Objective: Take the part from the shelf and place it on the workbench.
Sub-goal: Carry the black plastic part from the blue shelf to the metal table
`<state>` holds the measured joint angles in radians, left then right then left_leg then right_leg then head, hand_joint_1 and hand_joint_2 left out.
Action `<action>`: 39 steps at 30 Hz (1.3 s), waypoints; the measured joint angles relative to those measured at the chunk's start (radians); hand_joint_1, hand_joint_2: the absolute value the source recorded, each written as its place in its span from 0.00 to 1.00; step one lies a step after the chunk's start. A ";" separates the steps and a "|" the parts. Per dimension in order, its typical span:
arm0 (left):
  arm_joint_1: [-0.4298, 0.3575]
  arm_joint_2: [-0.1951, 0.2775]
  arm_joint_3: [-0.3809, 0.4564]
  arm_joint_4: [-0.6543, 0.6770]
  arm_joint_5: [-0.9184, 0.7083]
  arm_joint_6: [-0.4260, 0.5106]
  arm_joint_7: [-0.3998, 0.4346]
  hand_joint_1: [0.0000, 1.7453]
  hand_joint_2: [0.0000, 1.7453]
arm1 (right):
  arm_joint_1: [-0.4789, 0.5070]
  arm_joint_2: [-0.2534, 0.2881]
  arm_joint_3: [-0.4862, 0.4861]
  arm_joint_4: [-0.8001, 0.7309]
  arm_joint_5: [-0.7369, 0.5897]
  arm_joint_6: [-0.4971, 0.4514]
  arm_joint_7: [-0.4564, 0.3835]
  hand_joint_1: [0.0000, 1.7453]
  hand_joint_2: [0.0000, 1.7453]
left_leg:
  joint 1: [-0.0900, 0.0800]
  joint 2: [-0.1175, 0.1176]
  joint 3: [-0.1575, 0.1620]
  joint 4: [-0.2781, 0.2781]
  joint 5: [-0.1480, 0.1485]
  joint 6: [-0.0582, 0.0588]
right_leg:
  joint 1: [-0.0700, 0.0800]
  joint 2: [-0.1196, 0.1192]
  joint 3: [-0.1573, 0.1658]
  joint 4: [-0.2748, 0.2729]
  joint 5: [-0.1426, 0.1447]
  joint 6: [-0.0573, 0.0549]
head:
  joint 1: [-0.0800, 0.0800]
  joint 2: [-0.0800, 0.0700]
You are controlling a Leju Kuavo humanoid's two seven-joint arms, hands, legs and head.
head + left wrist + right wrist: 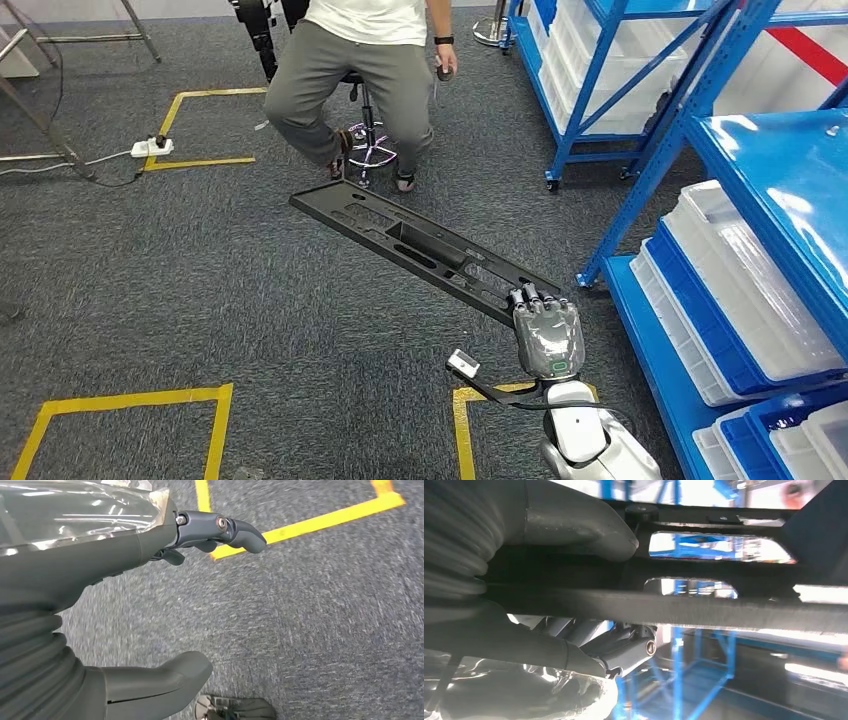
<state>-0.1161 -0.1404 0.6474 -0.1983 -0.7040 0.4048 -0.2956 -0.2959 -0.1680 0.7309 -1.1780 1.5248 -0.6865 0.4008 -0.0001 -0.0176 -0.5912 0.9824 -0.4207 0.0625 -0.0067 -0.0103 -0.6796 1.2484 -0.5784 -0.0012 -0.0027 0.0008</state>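
A long black plastic part [420, 245] with cut-out slots stretches above the carpet, from near the seated person's feet to my right hand [546, 335]. That hand grips the part's near end, fingers curled over its edge. The right wrist view shows the thumb [574, 527] and the darker fingers [624, 647] clamped on either side of the black part [724, 580]. My left hand [150, 605] hangs over the grey carpet with thumb and fingers apart and nothing between them.
A person [360, 70] sits on a stool [365, 145] straight ahead, just beyond the part's far end. Blue shelving [700, 90] with white and blue bins [740, 290] lines the right side. Yellow floor tape [120, 405] marks squares; a power strip [152, 148] lies far left.
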 joint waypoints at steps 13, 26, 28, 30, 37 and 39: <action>0.027 0.006 0.010 0.001 0.014 0.020 -0.008 0.00 1.00 | 0.005 0.084 -0.098 0.020 0.000 -0.001 -0.163 1.00 1.00 | 0.012 -0.023 -0.067 0.128 -0.070 -0.057 | -0.022 0.023 0.105 -0.224 0.108 0.000 | -0.007 0.000; 0.030 0.005 0.010 0.001 0.003 0.011 -0.016 0.00 1.00 | 0.002 0.107 -0.135 0.035 0.000 -0.001 -0.160 1.00 1.00 | -0.008 0.055 -0.031 0.027 -0.005 -0.017 | 0.006 -0.071 0.121 -0.220 0.075 0.005 | -0.012 0.000; 0.028 0.003 0.010 0.001 0.004 0.010 -0.019 0.00 1.00 | 0.003 0.105 -0.138 0.035 0.000 -0.001 -0.160 1.00 1.00 | -0.001 0.035 -0.017 0.010 0.005 -0.008 | 0.006 -0.033 0.093 -0.153 0.042 0.004 | -0.010 0.000; 0.026 0.001 0.011 0.001 0.004 0.008 -0.021 0.00 1.00 | 0.007 0.101 -0.141 0.037 0.000 -0.001 -0.161 1.00 1.00 | 0.000 0.012 -0.014 0.007 0.006 -0.005 | 0.000 -0.002 0.028 -0.022 -0.008 -0.001 | -0.007 0.000; 0.028 -0.001 0.013 0.001 0.003 0.004 -0.029 0.00 1.00 | 0.011 0.096 -0.185 0.047 0.000 -0.001 -0.226 1.00 1.00 | 0.006 -0.072 -0.021 0.034 -0.009 -0.031 | -0.025 0.034 0.083 -0.197 0.098 0.049 | 0.001 0.000; 0.030 -0.002 0.017 0.001 0.002 0.004 -0.038 0.00 1.00 | 0.010 0.100 -0.212 0.047 0.000 -0.002 -0.253 1.00 1.00 | 0.005 -0.085 -0.028 0.041 -0.012 -0.041 | -0.019 0.033 0.092 -0.211 0.104 0.033 | 0.000 0.000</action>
<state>-0.0864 -0.1420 0.6643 -0.1972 -0.7025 0.4090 -0.3337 -0.2859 -0.0683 0.5189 -1.1306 1.5244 -0.6882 0.1479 0.0044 -0.1022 -0.6193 1.0234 -0.4326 0.0215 -0.0259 0.0226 -0.5879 1.0370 -0.4740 0.0317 -0.0022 0.0008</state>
